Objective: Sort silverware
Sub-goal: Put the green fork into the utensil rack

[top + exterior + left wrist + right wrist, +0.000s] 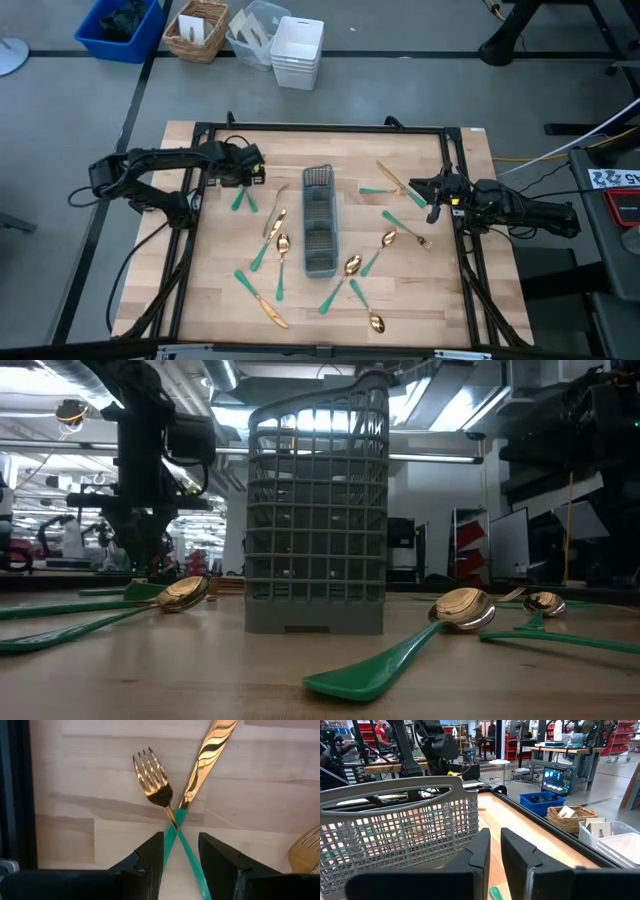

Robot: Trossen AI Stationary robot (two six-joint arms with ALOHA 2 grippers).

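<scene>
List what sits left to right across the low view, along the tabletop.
Gold spoon with green handle → grey caddy → big gold spoon → smaller spoon.

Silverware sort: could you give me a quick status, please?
Left gripper open, straddling crossed fork and knife handles. Right gripper empty beside caddy. Silverware all loose on table; none sorted.

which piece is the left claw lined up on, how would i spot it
Start at the grey caddy mid-table, then look to its left, where the left claw hangs over two green-handled pieces. They cross like an X: a gold fork and a gold knife. The fork is the one with tines; its handle runs between the open claw's fingers.
</scene>
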